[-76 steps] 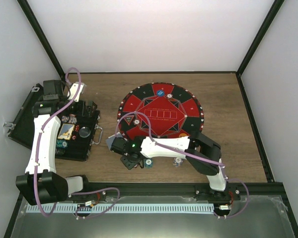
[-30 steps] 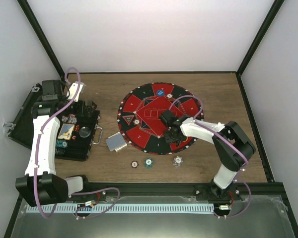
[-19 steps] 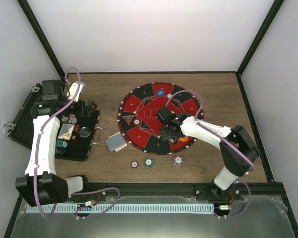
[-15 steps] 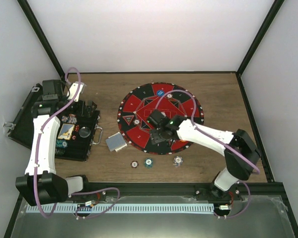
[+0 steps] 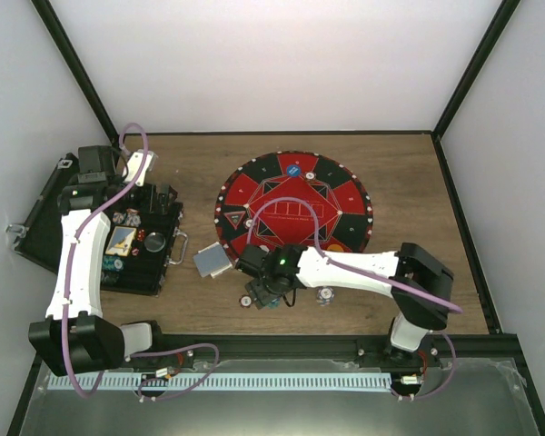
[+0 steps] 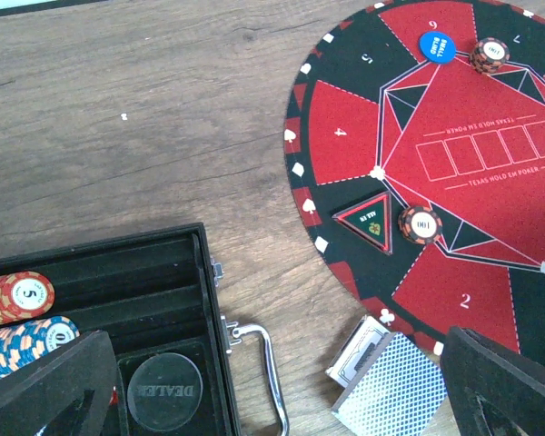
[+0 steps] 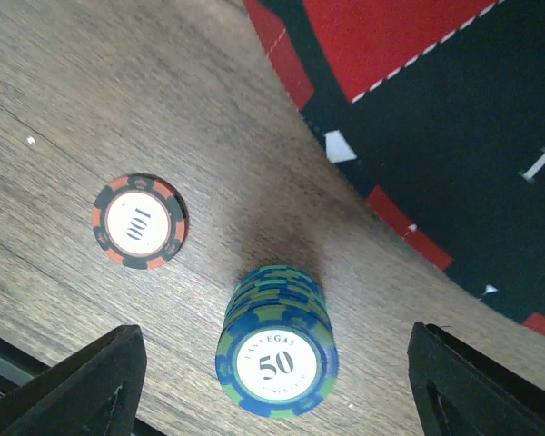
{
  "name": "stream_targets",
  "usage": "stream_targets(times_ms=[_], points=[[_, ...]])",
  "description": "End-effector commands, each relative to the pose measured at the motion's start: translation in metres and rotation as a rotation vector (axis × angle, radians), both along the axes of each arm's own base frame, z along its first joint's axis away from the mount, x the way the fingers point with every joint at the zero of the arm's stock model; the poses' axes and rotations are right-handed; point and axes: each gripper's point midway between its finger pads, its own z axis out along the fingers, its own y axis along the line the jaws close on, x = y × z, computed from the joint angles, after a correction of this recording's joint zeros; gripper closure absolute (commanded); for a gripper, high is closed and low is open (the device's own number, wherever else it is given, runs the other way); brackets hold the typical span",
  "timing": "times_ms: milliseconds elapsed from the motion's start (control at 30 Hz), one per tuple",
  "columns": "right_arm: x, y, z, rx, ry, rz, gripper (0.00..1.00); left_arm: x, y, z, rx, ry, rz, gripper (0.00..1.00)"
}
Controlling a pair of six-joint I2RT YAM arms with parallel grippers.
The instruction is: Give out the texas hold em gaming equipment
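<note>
Roughly halfway: some pieces placed, more waiting.
Right gripper hangs spread wide over a 50 chip stack beside a 100 chip; the card deck lies beside the mat, which holds two chips and a blue disc; left gripper, fingers parted and empty, hovers above the case.

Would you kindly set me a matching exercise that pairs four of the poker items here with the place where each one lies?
Things
1. 50 chip stack
2. blue disc
3. DEALER disc
4. card deck

Places
A. inside the black case
B. on bare wood, between the case handle and the mat's edge
C. on the round mat, beside the numeral 6
D. on bare wood, beside a lone 100 chip

Pairs: 1-D, 2-C, 3-A, 4-B
</note>
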Motion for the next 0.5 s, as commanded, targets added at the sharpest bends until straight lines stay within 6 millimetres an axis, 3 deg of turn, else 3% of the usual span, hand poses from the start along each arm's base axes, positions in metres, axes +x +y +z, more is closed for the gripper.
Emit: stream_targets(times_ms=[0,267,467], points=[[-0.008,0.006,-0.01,0.003,0.031,0.003,0.21,0.004,0.002,0.011,0.004,-0.035,0.002,0.0],[-0.013,0.0,-0.026,-0.026,0.051,0.007,0.35,0.005,0.002,0.011,-0.002,-0.033,0.004,0.0],[-0.017,-0.005,-0.034,-0.04,0.063,0.006,0.39,0.005,0.002,0.011,0.001,-0.034,0.005,0.0]])
